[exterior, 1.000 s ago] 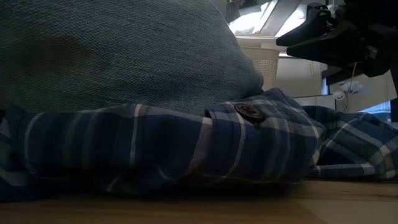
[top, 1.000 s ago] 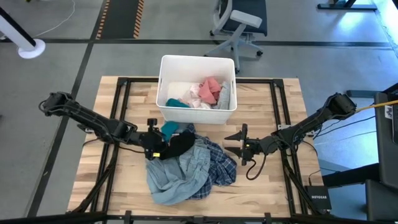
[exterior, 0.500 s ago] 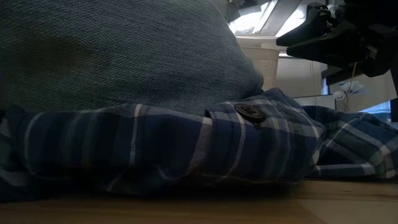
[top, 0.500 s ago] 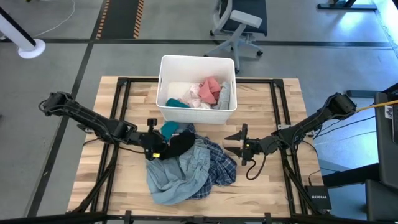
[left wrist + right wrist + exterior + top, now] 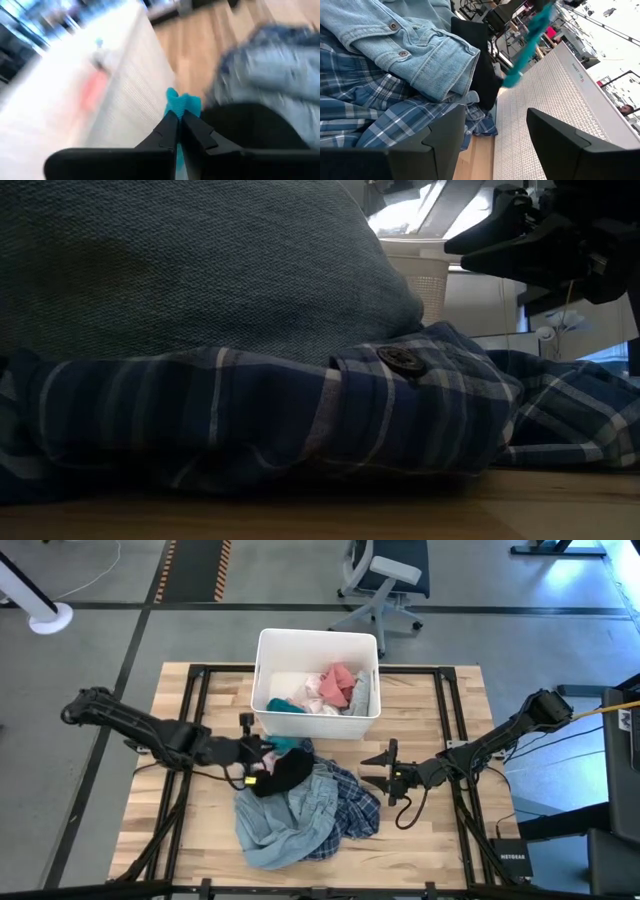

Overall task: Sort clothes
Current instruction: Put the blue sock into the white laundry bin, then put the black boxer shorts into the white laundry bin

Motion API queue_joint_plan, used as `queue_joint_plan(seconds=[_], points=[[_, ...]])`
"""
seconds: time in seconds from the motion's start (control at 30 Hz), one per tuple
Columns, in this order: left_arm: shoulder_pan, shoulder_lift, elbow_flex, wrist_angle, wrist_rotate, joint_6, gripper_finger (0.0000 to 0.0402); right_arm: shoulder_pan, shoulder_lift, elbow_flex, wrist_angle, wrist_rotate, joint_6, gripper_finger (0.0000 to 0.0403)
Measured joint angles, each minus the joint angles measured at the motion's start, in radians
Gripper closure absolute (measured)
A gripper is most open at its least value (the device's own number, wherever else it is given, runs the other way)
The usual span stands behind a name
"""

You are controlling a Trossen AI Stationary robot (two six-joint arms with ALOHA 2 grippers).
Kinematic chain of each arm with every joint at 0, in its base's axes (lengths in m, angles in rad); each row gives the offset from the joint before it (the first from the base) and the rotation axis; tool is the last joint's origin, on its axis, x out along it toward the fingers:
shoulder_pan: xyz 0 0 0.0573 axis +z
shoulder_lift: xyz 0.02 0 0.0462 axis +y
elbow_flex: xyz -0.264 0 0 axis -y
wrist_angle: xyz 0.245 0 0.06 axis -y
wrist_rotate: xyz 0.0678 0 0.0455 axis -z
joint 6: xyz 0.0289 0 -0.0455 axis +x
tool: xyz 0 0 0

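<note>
Mostly hidden teal garment (image 5: 182, 104) in left end effector (image 5: 179, 120)

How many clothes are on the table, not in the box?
5: a teal garment in the left gripper by the bin, a pink garment, a black garment, a denim shirt, a plaid shirt. More may hide underneath.

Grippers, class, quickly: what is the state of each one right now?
Left gripper: shut on the teal garment, beside the white bin.
Right gripper: open, holding nothing.
</note>
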State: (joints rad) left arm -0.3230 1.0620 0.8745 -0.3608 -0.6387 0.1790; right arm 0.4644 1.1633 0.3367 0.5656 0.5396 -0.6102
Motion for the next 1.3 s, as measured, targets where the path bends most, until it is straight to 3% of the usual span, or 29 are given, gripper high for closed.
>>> queue_joint_plan(seconds=[0.23, 0.47, 0.7, 0.9, 1.3], points=[[0.039, -0.001, 0.131, 0.191, -0.048, 0.252, 0.0391, 0.000, 0.000, 0.000, -0.008, 0.000, 0.000, 0.0171], [0.136, -0.001, 0.152, 0.426, -0.095, 0.431, 0.0390, 0.000, 0.000, 0.000, -0.014, 0.000, 0.001, 0.0171], [0.287, 0.007, 0.153, 0.418, -0.100, 0.414, 0.0389, 0.000, 0.000, 0.000, -0.016, 0.000, 0.002, 0.0171], [0.346, 0.009, 0.153, 0.415, -0.100, 0.315, 0.0379, 0.000, 0.000, 0.000, -0.017, 0.000, 0.002, 0.0171], [0.391, 0.009, 0.153, 0.230, -0.097, 0.025, 0.0256, 0.000, 0.000, 0.000, -0.017, 0.000, 0.003, 0.0171]])
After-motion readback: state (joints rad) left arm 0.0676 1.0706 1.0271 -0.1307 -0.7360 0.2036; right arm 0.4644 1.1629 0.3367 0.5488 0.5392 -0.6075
